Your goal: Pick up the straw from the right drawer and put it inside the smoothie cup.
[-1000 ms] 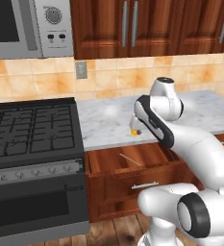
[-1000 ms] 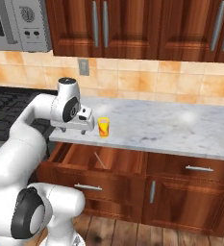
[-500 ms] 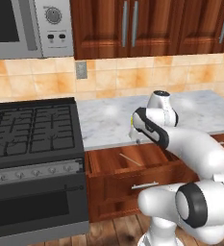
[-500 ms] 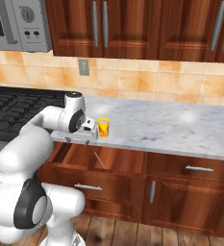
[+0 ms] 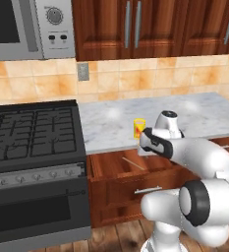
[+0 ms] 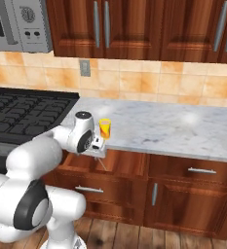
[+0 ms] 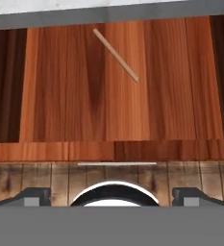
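The left drawer [image 6: 127,164] stands pulled open under the counter edge. The straw [image 7: 116,54], a thin tan stick, lies slantwise on its wooden floor [image 7: 108,105] toward the back; it also shows as a pale line, the straw [image 5: 134,164]. On the marble counter just above stands the small yellow smoothie cup [image 5: 138,128] [image 6: 104,128]. My gripper [image 7: 112,196] hangs over the drawer's front, pointing down, open and empty, its fingertips [image 7: 34,196] wide apart. In the right base view the gripper [image 6: 98,151] sits just below the counter edge, left of the cup.
A black stove [image 5: 32,133] and oven [image 5: 32,211] stand to the left, a microwave [image 5: 27,27] above. The counter edge [image 7: 108,14] overhangs the drawer's back. Right of the open drawer is a closed drawer with a silver handle [image 6: 201,170]. The open drawer's handle [image 7: 117,164] is near my fingers.
My hand has come down from above the counter beside the cup to just below the counter edge, over the open drawer. The jaws stayed open. The cup and straw have not moved.
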Tool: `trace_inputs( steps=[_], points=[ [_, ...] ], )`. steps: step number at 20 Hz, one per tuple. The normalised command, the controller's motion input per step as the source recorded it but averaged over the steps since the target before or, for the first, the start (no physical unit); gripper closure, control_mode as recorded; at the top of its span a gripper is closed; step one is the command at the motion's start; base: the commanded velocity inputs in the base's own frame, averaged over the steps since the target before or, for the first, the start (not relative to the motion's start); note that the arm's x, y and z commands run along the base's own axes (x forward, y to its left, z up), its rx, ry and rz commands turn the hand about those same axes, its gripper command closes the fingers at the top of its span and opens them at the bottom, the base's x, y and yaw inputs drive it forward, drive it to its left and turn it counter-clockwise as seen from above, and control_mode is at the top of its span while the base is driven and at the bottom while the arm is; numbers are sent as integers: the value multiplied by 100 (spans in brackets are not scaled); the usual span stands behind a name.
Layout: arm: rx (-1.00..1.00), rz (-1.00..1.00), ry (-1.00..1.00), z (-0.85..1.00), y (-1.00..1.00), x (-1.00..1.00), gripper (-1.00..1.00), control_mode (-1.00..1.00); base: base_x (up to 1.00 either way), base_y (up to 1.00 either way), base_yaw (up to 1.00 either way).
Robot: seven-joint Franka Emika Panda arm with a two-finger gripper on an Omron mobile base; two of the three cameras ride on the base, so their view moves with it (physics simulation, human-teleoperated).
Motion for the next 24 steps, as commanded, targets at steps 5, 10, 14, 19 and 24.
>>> trace_inputs(
  steps=[5, 10, 14, 19, 24],
  points=[
    [0, -3, 0, -40, -8, 17, -100, -100, 0, 0, 0],
    [0, -1, 0, -27, -1, 27, -100, -100, 0, 0, 0],
    [0, 0, 0, -22, 0, 33, -100, -100, 0, 0, 0],
    [0, 0, 0, -24, 0, 33, -100, -100, 0, 0, 0],
    [0, 0, 0, -24, 0, 33, -100, -100, 0, 0, 0]
  ],
)
